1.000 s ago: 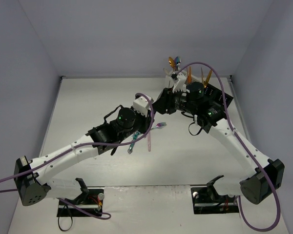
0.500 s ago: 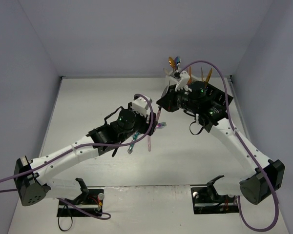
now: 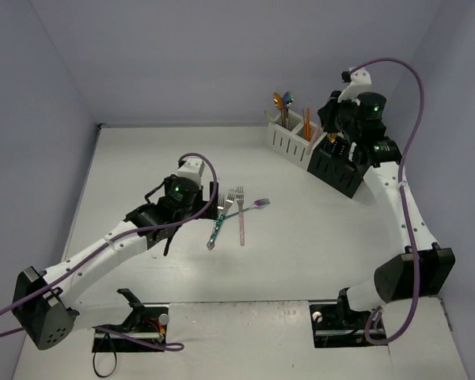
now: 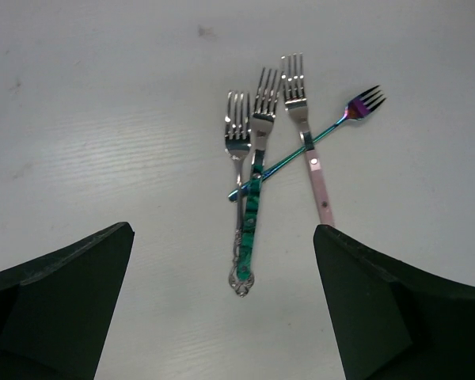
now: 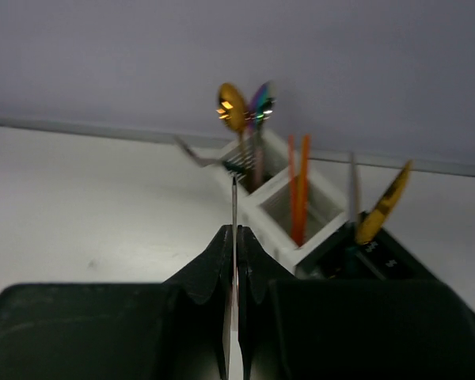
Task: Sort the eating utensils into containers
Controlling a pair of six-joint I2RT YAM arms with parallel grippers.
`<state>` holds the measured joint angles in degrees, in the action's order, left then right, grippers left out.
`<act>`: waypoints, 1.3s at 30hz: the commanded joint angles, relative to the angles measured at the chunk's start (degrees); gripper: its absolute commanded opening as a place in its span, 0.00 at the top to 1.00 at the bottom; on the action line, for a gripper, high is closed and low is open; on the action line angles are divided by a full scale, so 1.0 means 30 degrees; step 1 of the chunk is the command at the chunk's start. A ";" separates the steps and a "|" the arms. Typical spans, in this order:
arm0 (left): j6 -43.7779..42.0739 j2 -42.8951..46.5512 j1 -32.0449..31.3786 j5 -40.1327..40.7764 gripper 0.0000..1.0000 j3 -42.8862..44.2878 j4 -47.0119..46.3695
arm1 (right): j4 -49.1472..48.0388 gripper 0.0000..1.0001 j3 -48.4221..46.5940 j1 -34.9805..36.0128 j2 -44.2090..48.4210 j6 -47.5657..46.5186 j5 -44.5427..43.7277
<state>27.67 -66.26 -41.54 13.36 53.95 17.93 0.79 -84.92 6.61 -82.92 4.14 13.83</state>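
Several forks lie in a loose bunch on the table: a silver fork [image 4: 237, 150], a green-handled fork [image 4: 252, 210], a pink-handled fork [image 4: 317, 178] and a small iridescent fork [image 4: 360, 104] laid across them. My left gripper [image 4: 226, 309] is open just short of their handle ends, with nothing between its fingers [image 4: 59, 301]. The forks [image 3: 231, 210] lie right of the left gripper [image 3: 204, 207]. My right gripper [image 5: 235, 231] is shut on a thin silver utensil [image 5: 234, 202] seen edge-on. It hangs raised by the white container [image 3: 291, 138] and black container [image 3: 336, 168].
In the white container [image 5: 275, 207] stand a gold spoon [image 5: 230, 107], an iridescent spoon [image 5: 260, 101] and orange utensils [image 5: 298, 190]. A gold utensil [image 5: 384, 204] leans in the black container [image 5: 384, 257]. The back wall rises close behind them.
The two grippers met over the table's middle. The right one shut on the thin utensil and rose back to the containers. The left one opened and drew back left, short of the forks.
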 commanded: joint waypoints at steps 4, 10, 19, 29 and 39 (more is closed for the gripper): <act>0.1117 0.1501 0.1334 -0.1463 0.03 -0.0755 0.2577 | -0.1523 1.00 -0.4334 -0.2015 -0.3596 -0.3077 -0.2000; 0.1081 0.1349 0.1589 -0.2321 0.02 -0.1174 0.3067 | -0.1966 1.00 -0.6263 -0.2630 -0.6775 -0.3768 -0.2051; 0.0497 0.0474 0.1687 -0.3070 0.03 -0.0669 0.3452 | -0.2320 1.00 -0.5307 -0.2725 -0.8827 -0.3864 -0.1769; 0.0355 -0.1052 0.1706 -0.3854 0.03 0.0057 0.3312 | -0.2304 0.66 -0.2905 -0.2622 -0.7788 -0.4260 -0.1596; 0.0842 -0.3745 0.1549 -0.4453 0.03 0.1893 0.3703 | -0.1675 0.20 -0.1237 -0.2585 -0.2801 -0.3206 -0.2236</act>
<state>29.60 -75.64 -36.88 0.83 55.00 29.03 -0.88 -88.95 -1.15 -102.87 -7.18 8.53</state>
